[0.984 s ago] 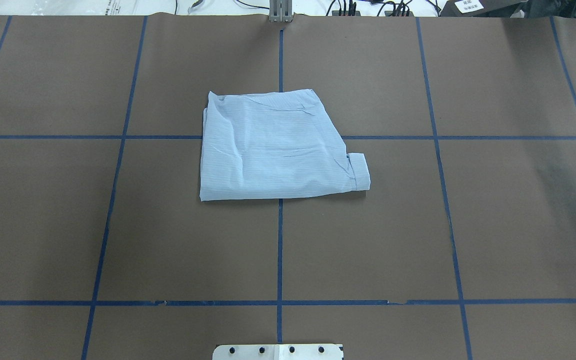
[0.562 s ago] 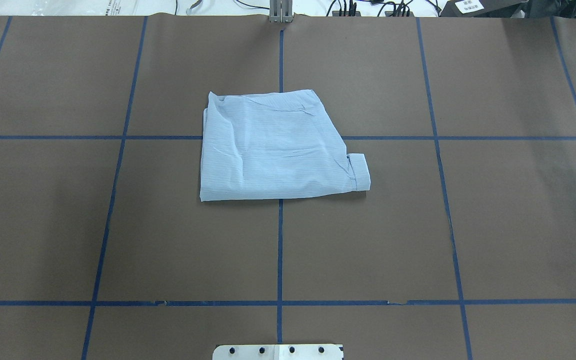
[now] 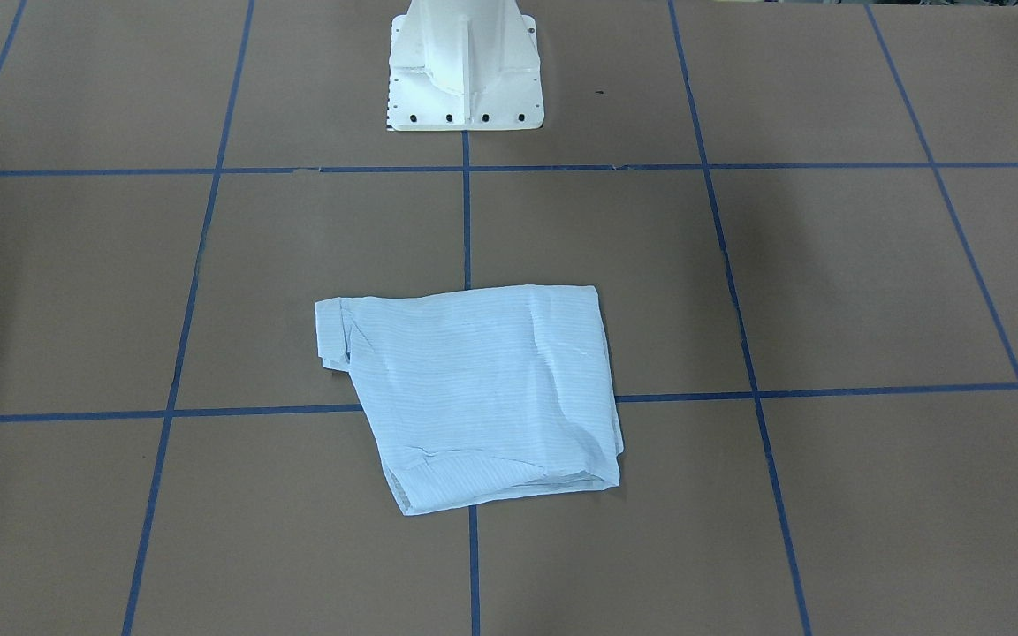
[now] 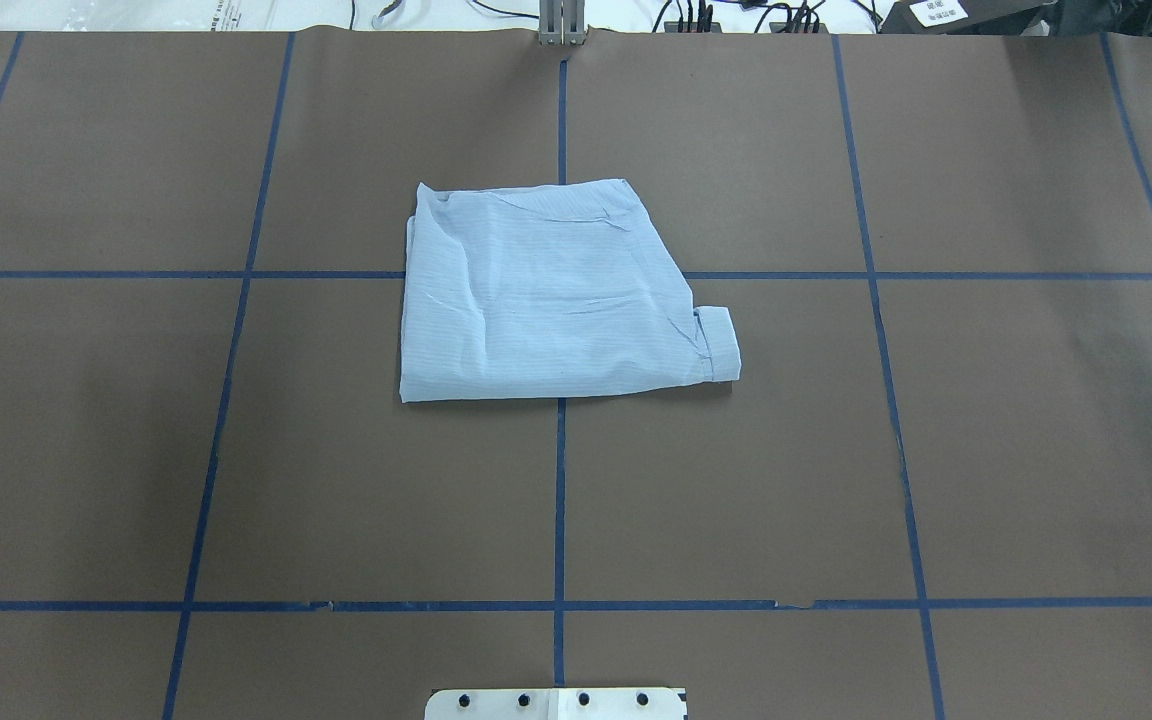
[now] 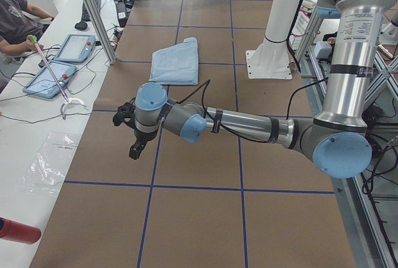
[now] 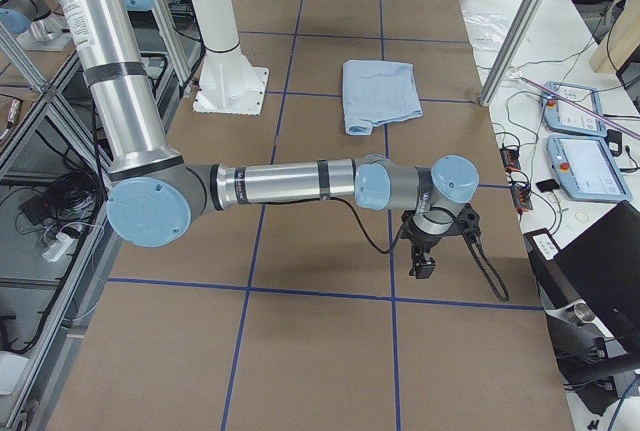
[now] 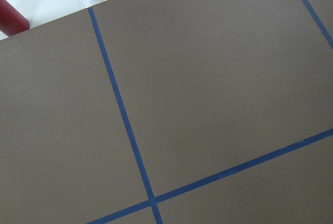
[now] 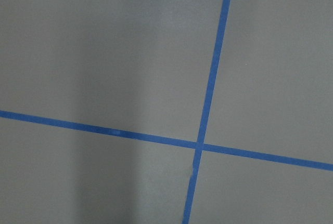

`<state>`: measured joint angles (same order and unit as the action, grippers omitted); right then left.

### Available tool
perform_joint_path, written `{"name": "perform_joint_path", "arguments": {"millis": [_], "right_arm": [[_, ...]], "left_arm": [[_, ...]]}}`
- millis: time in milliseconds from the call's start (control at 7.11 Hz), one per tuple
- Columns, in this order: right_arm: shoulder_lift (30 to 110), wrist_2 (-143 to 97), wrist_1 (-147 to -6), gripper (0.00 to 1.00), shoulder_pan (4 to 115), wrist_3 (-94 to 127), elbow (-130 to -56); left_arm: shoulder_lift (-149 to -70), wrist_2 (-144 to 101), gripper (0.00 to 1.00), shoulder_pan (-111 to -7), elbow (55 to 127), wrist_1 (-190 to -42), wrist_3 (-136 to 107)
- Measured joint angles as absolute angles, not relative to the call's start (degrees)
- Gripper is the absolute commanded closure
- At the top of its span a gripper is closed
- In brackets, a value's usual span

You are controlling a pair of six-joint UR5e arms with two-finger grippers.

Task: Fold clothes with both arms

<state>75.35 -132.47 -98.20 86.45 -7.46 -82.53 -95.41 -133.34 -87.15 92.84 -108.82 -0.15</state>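
A: Where's the shirt [image 4: 546, 300]?
B: It's folded flat on the middle of the table [image 4: 936, 450], straight out from the white pedestal [image 3: 465, 79], with one cuff poking out on its right.
A: And the claws?
B: The left gripper [image 5: 133, 140] hangs over the table's left end and the right gripper [image 6: 428, 251] over its right end. Neither touches the shirt. I cannot tell how far open they are.
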Motion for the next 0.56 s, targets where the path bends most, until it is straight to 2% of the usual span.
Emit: {"name": "perform_joint_path", "arguments": {"millis": [562], "right_arm": [[75.81,-132.93,-98.23,0.0,85.73,-7.03,-83.35]], "left_arm": [[-96.12,-133.57,0.0,-87.0,93.43,-108.81,-0.18]]}}
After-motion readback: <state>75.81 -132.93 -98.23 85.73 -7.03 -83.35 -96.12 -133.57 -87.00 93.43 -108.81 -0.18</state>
